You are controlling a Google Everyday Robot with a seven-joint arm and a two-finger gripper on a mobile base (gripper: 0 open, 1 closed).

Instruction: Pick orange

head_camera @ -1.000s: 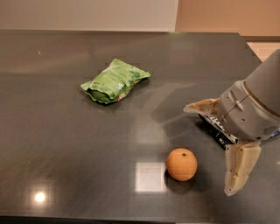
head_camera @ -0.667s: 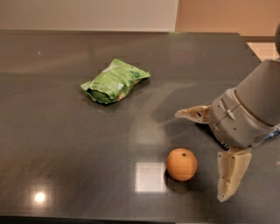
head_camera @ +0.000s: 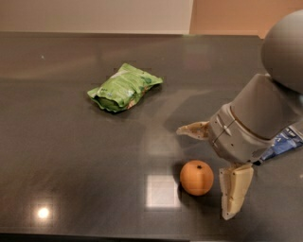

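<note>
We log gripper (head_camera: 205, 172) at surface's (head_camera: 57, 156) 4 o'clock, jaws open, flanking orange (head_camera: 196, 177); green snack bag (head_camera: 124, 88) toward 10 o'clock.

Dark grey-black glossy tabletop (head_camera: 71, 156) w/ white light glints. Bright green snack bag (head_camera: 124, 88), paler green print, yellow-orange bits. Matte orange (head_camera: 196, 177), tiny dark stem dot. Lower right, just beside it: gripper (head_camera: 203, 173) w/ cream-tan fingers (head_camera: 234, 189) spread wide. Grey arm (head_camera: 265, 113); blue patch (head_camera: 284, 142) w/ white marks. Cream and peach wall (head_camera: 94, 14).
</note>
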